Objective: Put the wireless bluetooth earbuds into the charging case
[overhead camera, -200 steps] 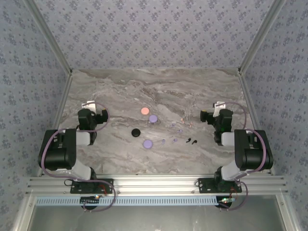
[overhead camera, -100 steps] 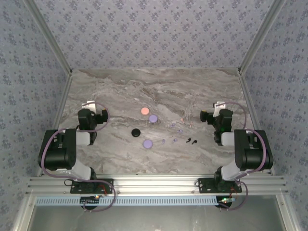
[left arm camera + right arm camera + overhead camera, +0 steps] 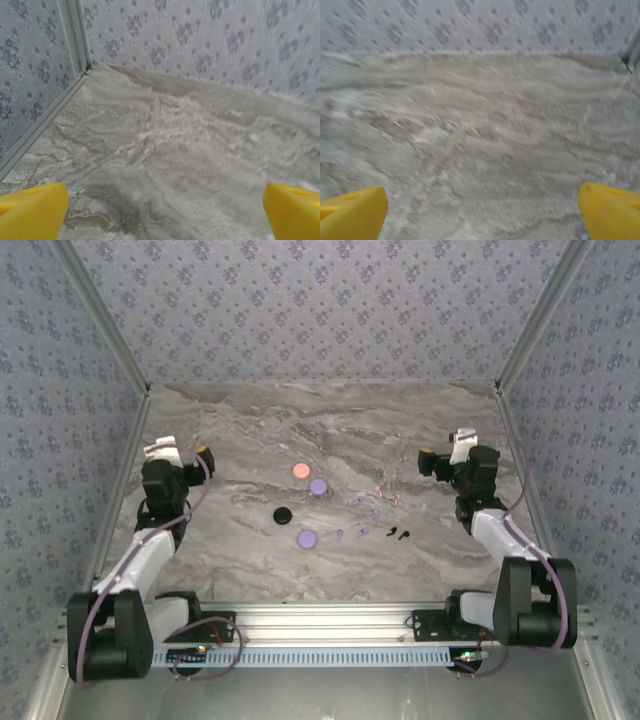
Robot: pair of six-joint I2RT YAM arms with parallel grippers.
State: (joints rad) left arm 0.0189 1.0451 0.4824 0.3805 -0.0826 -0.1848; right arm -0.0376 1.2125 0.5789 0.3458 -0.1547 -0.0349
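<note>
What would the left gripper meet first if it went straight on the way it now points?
The left gripper, open, points slightly down at bare marble table near the far left corner, so probably that first; the patterned wall lies beyond. Depth is unclear.

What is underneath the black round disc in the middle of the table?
The black disc lies flat on the marble table, with only bare tabletop showing around its edge. Whatever is beneath it, or inside it, is covered and cannot be seen.
</note>
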